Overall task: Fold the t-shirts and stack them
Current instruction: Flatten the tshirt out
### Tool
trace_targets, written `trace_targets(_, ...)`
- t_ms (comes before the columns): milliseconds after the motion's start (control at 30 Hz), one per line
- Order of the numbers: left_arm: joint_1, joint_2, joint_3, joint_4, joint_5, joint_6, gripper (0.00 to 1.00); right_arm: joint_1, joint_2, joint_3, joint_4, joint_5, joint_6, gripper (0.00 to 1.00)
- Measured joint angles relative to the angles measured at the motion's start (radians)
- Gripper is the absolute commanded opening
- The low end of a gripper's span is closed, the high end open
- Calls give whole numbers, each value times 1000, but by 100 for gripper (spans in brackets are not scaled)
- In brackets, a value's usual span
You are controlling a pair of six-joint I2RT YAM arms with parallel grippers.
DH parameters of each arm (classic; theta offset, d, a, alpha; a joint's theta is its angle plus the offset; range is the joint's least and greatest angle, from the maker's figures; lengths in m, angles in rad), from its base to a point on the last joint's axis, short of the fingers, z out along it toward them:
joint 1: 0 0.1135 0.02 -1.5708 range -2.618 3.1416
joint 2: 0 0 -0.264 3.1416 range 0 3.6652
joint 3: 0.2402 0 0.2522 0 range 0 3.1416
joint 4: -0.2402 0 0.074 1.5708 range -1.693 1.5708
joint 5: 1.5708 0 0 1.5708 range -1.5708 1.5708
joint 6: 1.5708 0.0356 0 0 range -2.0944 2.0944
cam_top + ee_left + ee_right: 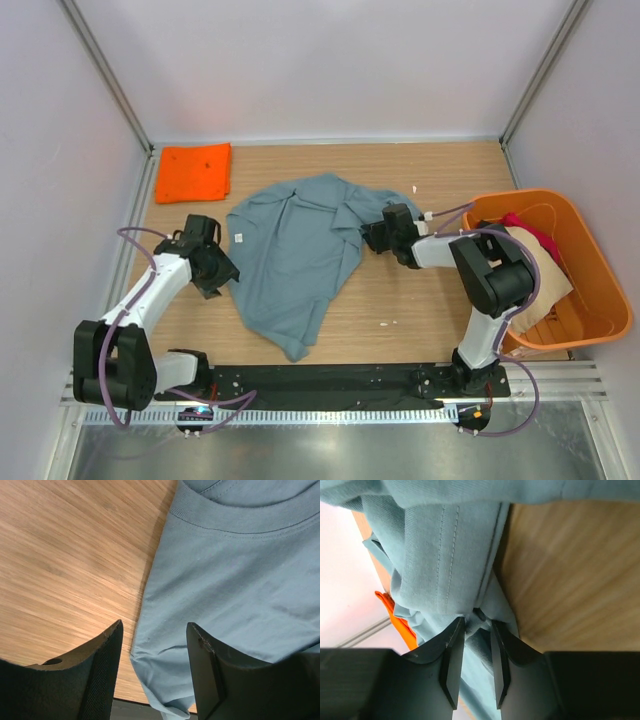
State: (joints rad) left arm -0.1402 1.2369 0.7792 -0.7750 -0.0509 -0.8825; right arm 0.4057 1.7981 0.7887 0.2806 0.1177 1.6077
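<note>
A large grey-blue t-shirt point(295, 250) lies crumpled on the wooden table. My left gripper point(222, 272) is open at the shirt's left edge; in the left wrist view the cloth point(240, 575) runs between and under my left gripper's point(155, 630) spread fingers, collar at the top. My right gripper point(372, 238) is at the shirt's right edge, closing on a bunched fold of the cloth point(445, 555) in the right wrist view point(477, 622). A folded bright orange t-shirt point(195, 172) lies flat at the back left, also visible in the right wrist view point(400, 617).
A rigid orange plastic tub point(600, 320) stands at the right edge, holding a beige shirt point(545, 280) and a red one point(535, 235). White walls enclose the table on three sides. A black rail point(330, 380) runs along the near edge.
</note>
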Motion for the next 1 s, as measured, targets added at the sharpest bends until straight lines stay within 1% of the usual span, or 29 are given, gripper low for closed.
trace_targets(100, 0, 0, 5, 1, 0, 3, 55, -4, 30, 29, 12, -2, 0, 31)
trace_targets(200, 0, 0, 5, 0, 0, 5, 55, -11, 43, 43, 10, -5, -7, 25)
trace_targets(233, 0, 0, 4, 0, 0, 5, 56, -13, 44, 46, 7, -5, -10, 18)
trace_targets(300, 0, -1, 4, 0, 0, 5, 56, -18, 46, 58, -18, -9, -28, 6)
trace_targets(333, -1, -2, 3, 0, 0, 4, 56, -21, 46, 66, -35, -9, -40, 1)
trace_targets(433, -2, -3, -2, 0, 0, 5, 56, -24, 40, 109, -130, -13, -104, 1)
trace_targets(500, -2, -2, -5, 1, 5, 5, 56, -27, 13, 142, -230, -16, -173, 1)
trace_targets(633, -3, 26, -6, 18, 33, 4, 55, -27, -83, 230, -465, -26, -375, 1)
trace_targets(767, -19, 73, -7, 46, 66, 5, 56, -27, -180, 296, -638, -53, -577, 1)
trace_targets(833, -38, 103, -7, 60, 82, 3, 56, -26, -238, 290, -715, -66, -643, 1)
trace_targets(1000, -71, 194, -17, 118, 129, -22, 56, -26, -458, 171, -938, -87, -755, 1)
